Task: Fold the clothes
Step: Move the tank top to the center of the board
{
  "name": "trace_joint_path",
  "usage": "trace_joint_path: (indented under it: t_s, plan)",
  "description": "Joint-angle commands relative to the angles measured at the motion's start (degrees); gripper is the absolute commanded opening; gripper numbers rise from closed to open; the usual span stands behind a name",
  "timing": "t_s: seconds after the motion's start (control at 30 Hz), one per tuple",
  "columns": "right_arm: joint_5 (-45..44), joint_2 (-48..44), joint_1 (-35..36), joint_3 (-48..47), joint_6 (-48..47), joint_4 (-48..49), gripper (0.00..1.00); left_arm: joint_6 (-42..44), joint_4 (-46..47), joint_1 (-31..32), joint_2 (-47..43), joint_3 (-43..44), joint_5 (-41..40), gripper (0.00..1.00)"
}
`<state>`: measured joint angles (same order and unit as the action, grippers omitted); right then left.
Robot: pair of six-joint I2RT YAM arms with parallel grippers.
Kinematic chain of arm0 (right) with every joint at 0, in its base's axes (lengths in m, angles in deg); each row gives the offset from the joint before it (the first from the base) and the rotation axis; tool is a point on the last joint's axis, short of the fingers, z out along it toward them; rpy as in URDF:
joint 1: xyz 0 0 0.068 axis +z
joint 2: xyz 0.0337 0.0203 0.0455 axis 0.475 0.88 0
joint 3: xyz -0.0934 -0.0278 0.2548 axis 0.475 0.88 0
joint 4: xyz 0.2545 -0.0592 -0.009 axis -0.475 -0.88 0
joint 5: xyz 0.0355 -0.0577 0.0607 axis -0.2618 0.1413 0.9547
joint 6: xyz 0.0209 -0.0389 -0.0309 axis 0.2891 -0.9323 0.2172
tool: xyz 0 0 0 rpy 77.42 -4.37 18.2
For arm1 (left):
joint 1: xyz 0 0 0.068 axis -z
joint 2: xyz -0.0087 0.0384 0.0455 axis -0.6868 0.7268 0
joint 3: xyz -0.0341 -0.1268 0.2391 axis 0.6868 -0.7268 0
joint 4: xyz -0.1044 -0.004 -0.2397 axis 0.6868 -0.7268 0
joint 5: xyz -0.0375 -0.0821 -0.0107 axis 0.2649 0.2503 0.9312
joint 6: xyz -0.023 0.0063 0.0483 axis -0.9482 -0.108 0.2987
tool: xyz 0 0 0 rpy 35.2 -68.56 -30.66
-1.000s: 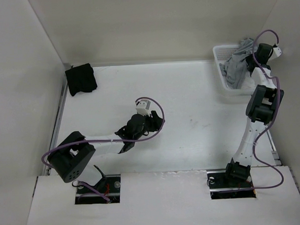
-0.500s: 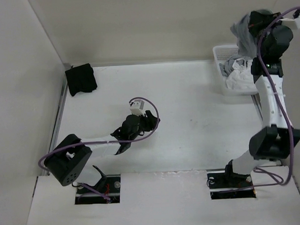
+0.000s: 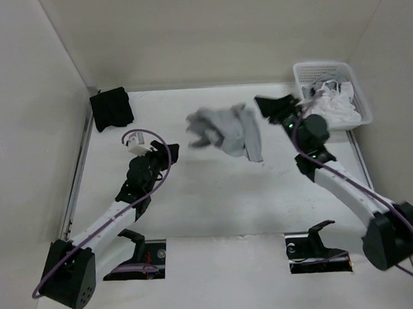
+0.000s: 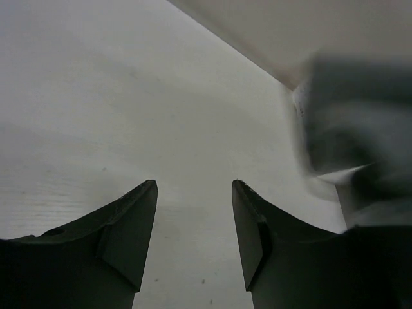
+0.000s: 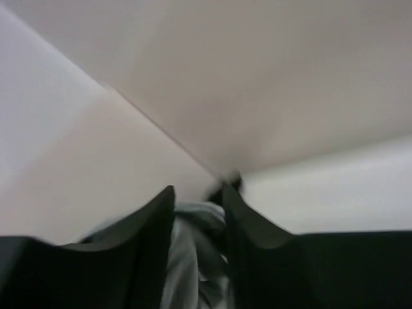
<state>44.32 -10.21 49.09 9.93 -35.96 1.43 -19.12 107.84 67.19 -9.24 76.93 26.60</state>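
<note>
Top external: grey tank top [image 3: 226, 130] is showing bunched at upper centre of frame.
Left gripper [image 4: 193, 187] is gaping open; right gripper [image 5: 197, 190] is hovering just right of it, state too blurred to tell.

The grey tank top [image 3: 226, 130] is in the air as a crumpled, loosely spread bundle over the far middle of the white bench [image 3: 215, 201]. Its soft knit is bunching into folds on the left and trailing a longer flap down on the right. It is showing no flat outline, its neck and armholes lost in the wrinkles. It is moving above the surface rather than resting on it.
</note>
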Motion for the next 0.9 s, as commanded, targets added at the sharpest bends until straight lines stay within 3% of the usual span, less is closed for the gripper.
trace_joint_path:
  t_s: [0.0,0.13,0.23,0.33,0.37,0.43,0.47,0.53,0.67,0.87]
  plan:
    - [0.8,7.0,1.1,12.1,3.5,2.0,0.50,-2.0,-8.7,-5.2,-5.2,-2.5,0.3,0.48]
    - [0.4,3.6,2.5,15.4,-1.3,-5.7,0.59,-1.5,-12.2,-7.1,-5.9,-3.2,0.7,0.48]
    - [-3.7,0.1,5.2,16.4,-4.0,-17.0,0.42,-0.7,-14.9,-5.9,-5.2,-2.8,0.7,0.46]
    - [-9.8,-2.8,10.1,17.6,-5.1,-29.2,0.17,0.8,-18.6,-3.2,-5.1,-1.9,-0.2,0.39]
    - [-10.7,-2.9,10.9,17.7,-5.1,-31.1,0.16,1.2,-19.3,-2.2,-4.8,-1.6,-0.5,0.38]
    - [-13.0,-2.5,13.7,17.5,-4.5,-37.8,0.21,1.6,-21.3,0.3,-3.9,-0.8,-1.6,0.35]
    - [-13.9,-1.7,15.8,17.4,-3.4,-41.0,0.31,2.0,-22.8,2.5,-2.8,0.0,-2.3,0.35]
    - [-13.8,-0.7,18.3,17.6,-2.1,-43.6,0.42,3.0,-24.4,6.7,-1.0,1.1,-3.3,0.35]
    - [-13.2,0.2,23.0,21.4,2.4,-42.5,0.56,4.5,-25.8,16.5,1.4,1.8,-5.5,0.39]
    - [-8.8,2.0,23.9,24.8,4.7,-33.6,0.62,-0.7,-25.2,23.2,6.1,1.6,-4.7,0.54]
